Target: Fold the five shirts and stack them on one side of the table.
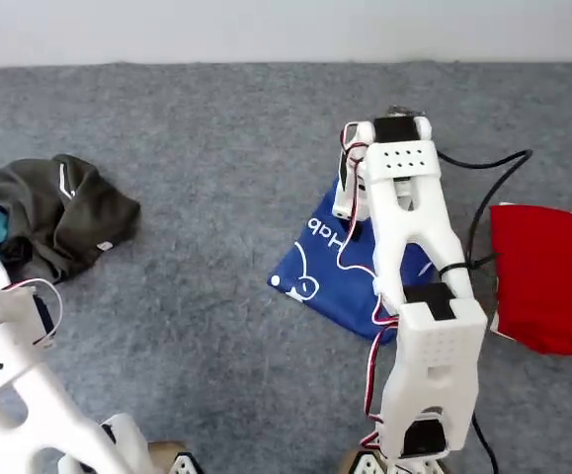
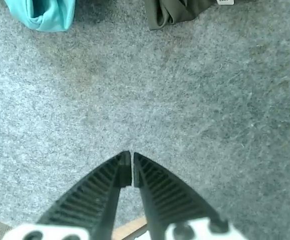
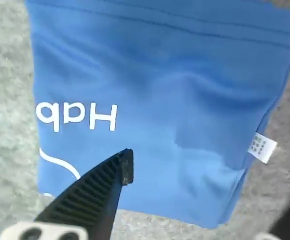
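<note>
Near the middle of the grey felt table (image 1: pixel 216 118), the folded blue cotton shirt (image 1: pixel 320 281) lay beneath the right gripper (image 3: pixel 208 187), jaws spread, while the left gripper (image 2: pixel 132 170) hung pressed together over bare felt; stacking seemed in hand, next needing a pinch on the shirt's edge.

Soft, bright, even light falls from above across the grey counter (image 1: pixel 216 326). There is no hard glare on the white right arm (image 1: pixel 414 227), which lays only a faint shadow on the blue shirt (image 1: pixel 315 267). The dark shirt (image 1: pixel 68 212) holds deep shade in its folds. In the left wrist view, the left end effector (image 2: pixel 132 167) shows a dull sheen along its black ribs. In the right wrist view, the blue shirt's creases carry gentle shading, darkest at one corner.
</note>
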`<act>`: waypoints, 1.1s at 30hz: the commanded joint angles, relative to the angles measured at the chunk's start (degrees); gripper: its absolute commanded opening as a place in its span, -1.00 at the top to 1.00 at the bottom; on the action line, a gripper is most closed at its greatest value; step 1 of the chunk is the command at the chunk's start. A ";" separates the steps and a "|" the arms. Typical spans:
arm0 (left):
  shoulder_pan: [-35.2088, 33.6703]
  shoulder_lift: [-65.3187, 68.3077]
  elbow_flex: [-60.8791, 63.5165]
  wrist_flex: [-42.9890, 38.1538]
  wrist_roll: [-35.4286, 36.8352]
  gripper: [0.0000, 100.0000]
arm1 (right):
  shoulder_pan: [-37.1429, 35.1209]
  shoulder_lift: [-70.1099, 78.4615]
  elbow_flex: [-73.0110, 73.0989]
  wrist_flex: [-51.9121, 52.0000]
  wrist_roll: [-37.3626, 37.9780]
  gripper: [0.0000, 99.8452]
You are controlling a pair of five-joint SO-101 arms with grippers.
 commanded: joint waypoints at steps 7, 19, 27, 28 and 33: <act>-0.09 -1.05 -0.40 -0.79 -0.44 0.97 | 2.33 9.63 -0.97 -6.29 -1.05 0.00; -0.09 -0.97 -0.40 -0.79 -0.44 0.97 | 5.14 18.51 -1.93 -9.89 -0.53 0.70; -0.09 -1.05 -0.40 -0.79 -0.44 0.97 | 5.67 17.89 -2.11 -7.78 2.29 0.99; -0.09 -1.05 -0.40 -0.79 -0.44 0.97 | 5.58 17.45 -2.90 -6.81 5.36 0.98; -0.09 -0.88 -0.40 -0.79 -0.44 0.97 | 6.11 12.00 -6.95 0.31 18.55 0.98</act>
